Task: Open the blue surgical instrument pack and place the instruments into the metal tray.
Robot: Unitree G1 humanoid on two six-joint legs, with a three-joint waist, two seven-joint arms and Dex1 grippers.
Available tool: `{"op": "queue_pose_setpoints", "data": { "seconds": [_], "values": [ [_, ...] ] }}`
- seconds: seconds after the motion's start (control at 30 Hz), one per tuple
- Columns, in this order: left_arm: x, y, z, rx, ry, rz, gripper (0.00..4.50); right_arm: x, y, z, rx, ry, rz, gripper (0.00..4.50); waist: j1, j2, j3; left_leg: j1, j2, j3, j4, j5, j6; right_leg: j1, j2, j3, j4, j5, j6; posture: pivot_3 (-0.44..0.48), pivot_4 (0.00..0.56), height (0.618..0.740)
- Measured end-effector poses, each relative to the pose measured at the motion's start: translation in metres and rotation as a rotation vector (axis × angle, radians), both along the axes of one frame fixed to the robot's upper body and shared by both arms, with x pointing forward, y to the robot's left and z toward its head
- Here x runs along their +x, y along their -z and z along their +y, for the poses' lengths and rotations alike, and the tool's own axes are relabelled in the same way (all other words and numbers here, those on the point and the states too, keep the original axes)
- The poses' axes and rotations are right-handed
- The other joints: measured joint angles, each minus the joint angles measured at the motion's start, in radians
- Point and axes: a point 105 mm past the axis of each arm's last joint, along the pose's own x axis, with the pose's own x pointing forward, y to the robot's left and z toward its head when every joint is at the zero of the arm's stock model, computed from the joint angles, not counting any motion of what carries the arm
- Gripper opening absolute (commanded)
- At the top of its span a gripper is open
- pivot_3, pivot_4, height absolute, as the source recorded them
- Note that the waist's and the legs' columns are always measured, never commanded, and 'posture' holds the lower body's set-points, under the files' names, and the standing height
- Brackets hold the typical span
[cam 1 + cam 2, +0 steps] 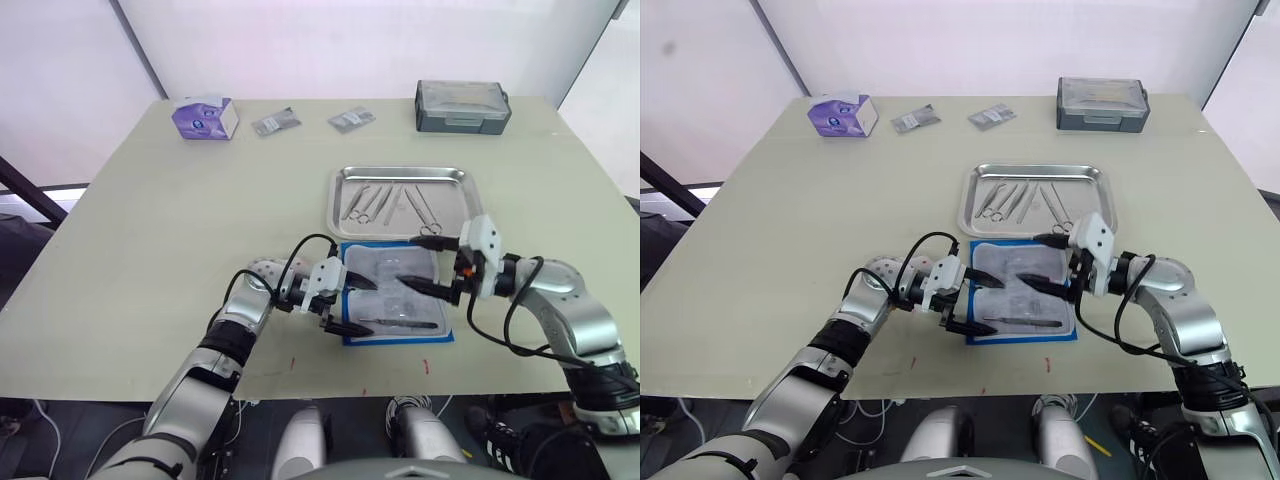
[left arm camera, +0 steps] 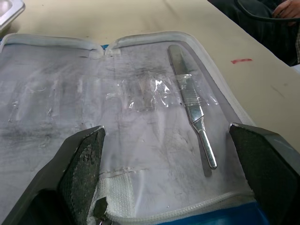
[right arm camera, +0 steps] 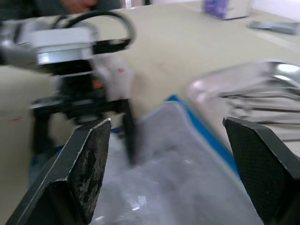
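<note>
The blue surgical instrument pack (image 1: 390, 303) lies open flat on the table just in front of the metal tray (image 1: 452, 206), its translucent white lining up. One slim metal instrument (image 2: 192, 101) still rests in the lining, near the pack's front edge (image 1: 400, 322). Several instruments (image 1: 388, 203) lie in the tray. My left gripper (image 1: 354, 305) is open, its fingers straddling the pack's left edge, with nothing between them. My right gripper (image 1: 422, 267) is open over the pack's right half, close to the tray's front rim, and holds nothing.
At the back of the table are a purple tissue box (image 1: 205, 117), two grey sachets (image 1: 276, 122) (image 1: 352, 119) and a grey lidded box (image 1: 462, 106). Small red marks (image 1: 425, 366) sit near the table's front edge.
</note>
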Motion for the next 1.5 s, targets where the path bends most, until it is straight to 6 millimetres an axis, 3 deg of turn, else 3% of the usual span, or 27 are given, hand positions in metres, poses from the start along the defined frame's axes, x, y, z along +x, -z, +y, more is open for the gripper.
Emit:
{"op": "queue_pose_setpoints", "data": {
  "seconds": [0.1,0.23,0.43,0.7,0.97,1.07,1.1,1.2,1.23,1.33,1.5],
  "values": [
    [0.0,0.0,0.001,0.001,0.0,0.0,4.5,-0.012,0.019,-0.001,-0.058,-0.052,0.033,3.99,0.0,0.0,0.0,0.0,0.0,0.0,0.0,0.0,0.0,0.0,0.0,0.0,0.0,0.0,-0.001,0.0,0.15,0.731],
    [0.0,0.0,0.001,0.001,0.0,0.001,4.5,-0.014,0.026,-0.006,-0.089,-0.056,0.016,3.99,-0.001,-0.002,0.001,0.0,0.0,0.0,0.0,0.0,0.0,0.0,0.0,0.0,0.0,-0.001,0.0,0.0,0.15,0.731],
    [0.0,0.0,0.001,0.001,0.001,0.0,4.5,-0.013,0.052,-0.029,-0.177,-0.025,0.037,3.99,0.0,-0.003,0.001,0.001,0.0,0.0,0.0,0.0,0.0,0.0,0.0,0.0,0.0,0.0,0.0,0.0,0.15,0.731],
    [-0.001,0.0,0.001,0.001,0.0,0.001,4.5,-0.014,0.061,-0.042,-0.248,-0.05,-0.006,3.99,-0.001,-0.003,0.001,0.001,0.0,0.0,0.0,0.0,0.0,0.0,0.0,0.0,0.0,0.0,0.0,0.0,0.15,0.731],
    [-0.001,0.001,0.001,0.002,-0.001,0.002,4.5,-0.008,0.06,-0.039,-0.302,-0.136,-0.095,3.99,-0.001,-0.005,-0.001,0.002,0.0,0.001,0.0,0.0,0.0,0.001,0.0,0.001,0.0,0.001,-0.001,0.0,0.15,0.731],
    [-0.001,0.001,0.002,0.003,-0.003,0.004,4.5,-0.008,0.062,-0.038,-0.308,-0.17,-0.104,3.13,-0.001,-0.007,-0.002,0.002,0.0,0.001,0.0,0.0,0.0,0.001,0.0,0.001,0.0,0.001,-0.001,0.0,0.15,0.731],
    [-0.001,0.001,0.002,0.005,-0.004,0.004,4.5,-0.011,0.065,-0.037,-0.311,-0.191,-0.101,2.56,-0.001,-0.008,-0.003,0.002,0.0,0.001,0.0,0.0,0.0,0.001,0.0,0.001,0.0,0.001,-0.002,0.0,0.15,0.731],
    [-0.001,0.002,0.003,0.007,-0.009,0.006,4.5,-0.013,0.067,-0.036,-0.314,-0.218,-0.102,1.51,-0.002,-0.009,-0.004,0.003,0.0,0.001,0.0,0.0,0.0,0.001,0.0,0.001,0.0,0.0,-0.002,0.0,0.15,0.731],
    [-0.001,0.002,0.004,0.009,-0.011,0.007,4.5,-0.015,0.068,-0.035,-0.316,-0.231,-0.103,0.95,-0.002,-0.009,-0.005,0.003,0.001,0.002,0.0,0.0,0.0,0.002,0.0,0.001,0.0,0.0,-0.002,0.0,0.15,0.731],
    [-0.001,0.003,0.005,0.01,-0.015,0.009,4.5,-0.016,0.07,-0.035,-0.319,-0.248,-0.096,0.04,-0.003,-0.01,-0.008,0.004,0.001,0.002,0.0,0.0,0.0,0.002,0.001,0.002,0.0,0.0,-0.002,0.0,0.15,0.731],
    [-0.001,0.004,0.004,0.011,-0.017,0.013,4.5,-0.017,0.071,-0.035,-0.334,-0.267,-0.077,0.04,-0.003,-0.011,-0.01,0.004,0.001,0.003,0.0,0.0,0.0,0.002,0.001,0.002,0.0,0.0,-0.003,0.0,0.15,0.731]
  ]
}}
